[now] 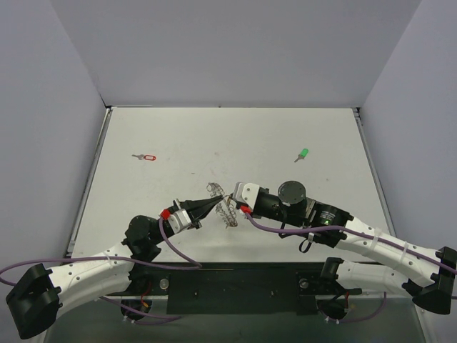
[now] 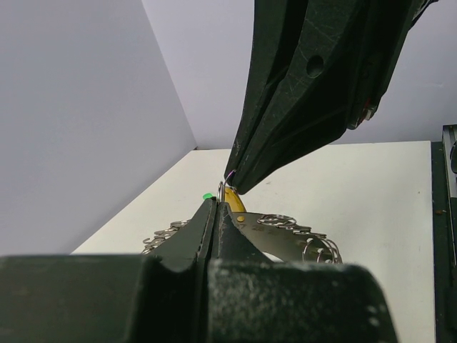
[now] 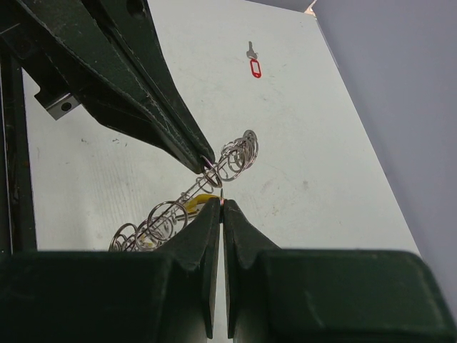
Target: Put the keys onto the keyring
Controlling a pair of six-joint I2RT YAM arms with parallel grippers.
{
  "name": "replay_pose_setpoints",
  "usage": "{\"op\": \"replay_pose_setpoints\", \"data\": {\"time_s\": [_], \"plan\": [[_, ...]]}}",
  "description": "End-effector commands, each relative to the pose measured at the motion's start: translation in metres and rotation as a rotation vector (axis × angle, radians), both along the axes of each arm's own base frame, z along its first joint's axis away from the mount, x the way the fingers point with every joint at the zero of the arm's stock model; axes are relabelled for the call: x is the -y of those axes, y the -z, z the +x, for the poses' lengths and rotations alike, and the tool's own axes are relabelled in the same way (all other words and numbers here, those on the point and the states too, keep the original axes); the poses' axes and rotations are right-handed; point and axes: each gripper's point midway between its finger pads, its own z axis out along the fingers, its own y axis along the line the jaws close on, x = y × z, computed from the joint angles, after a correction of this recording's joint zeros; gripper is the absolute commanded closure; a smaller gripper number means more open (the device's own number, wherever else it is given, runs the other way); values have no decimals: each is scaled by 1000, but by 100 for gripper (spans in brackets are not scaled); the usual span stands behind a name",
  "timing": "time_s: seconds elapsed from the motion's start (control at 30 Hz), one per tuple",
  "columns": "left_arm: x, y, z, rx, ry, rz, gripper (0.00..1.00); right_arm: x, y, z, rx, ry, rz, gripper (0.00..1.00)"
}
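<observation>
At the middle of the table [image 1: 250,136], the left claw [image 1: 217,204] and right claw [image 1: 231,199], both pressed together, pinch the keyring [image 1: 227,214] tip to tip; probably one should grip firmly while the other fetches the red key [image 1: 146,156] at ten o'clock or the green key [image 1: 303,153] at two.

Prob. a robotics lab test cell. White tabletop [image 1: 235,143] is sitting boxed in by plain grey panels [image 1: 235,50] left, far & right; left arm [image 1: 86,270] & right arm [image 1: 371,239] are standing bolted at near edge, w/ purple cables [image 1: 285,230] trailing off.
</observation>
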Motion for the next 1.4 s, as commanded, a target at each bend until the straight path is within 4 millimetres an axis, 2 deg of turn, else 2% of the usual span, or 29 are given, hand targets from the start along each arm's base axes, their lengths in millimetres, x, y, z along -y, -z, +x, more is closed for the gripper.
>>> {"op": "replay_pose_setpoints", "data": {"time_s": [0.0,1.37], "plan": [[-7,-31,-3,62,-6,-86,100,-3,-12,0,23,-14,43,100],[-4,-32,-9,73,27,-82,100,-1,-14,3,21,-3,42,100]]}}
